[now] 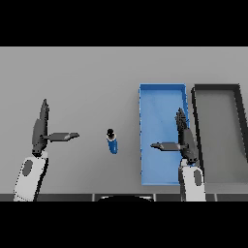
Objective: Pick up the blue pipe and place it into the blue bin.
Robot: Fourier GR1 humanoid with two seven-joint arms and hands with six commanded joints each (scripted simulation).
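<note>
The blue pipe lies on the grey table near the middle, a short blue cylinder with a black tip pointing away from me. To its right stands the blue bin, a long rectangular tray with nothing in it. My right hand hovers over the bin's right half, fingers straight and thumb pointing left, open and holding nothing. My left hand is at the left of the table, well left of the pipe, also open with straight fingers and its thumb pointing right.
A dark grey bin with black walls stands directly right of the blue bin, close to my right forearm. Bare table lies between my left hand and the pipe and along the far side.
</note>
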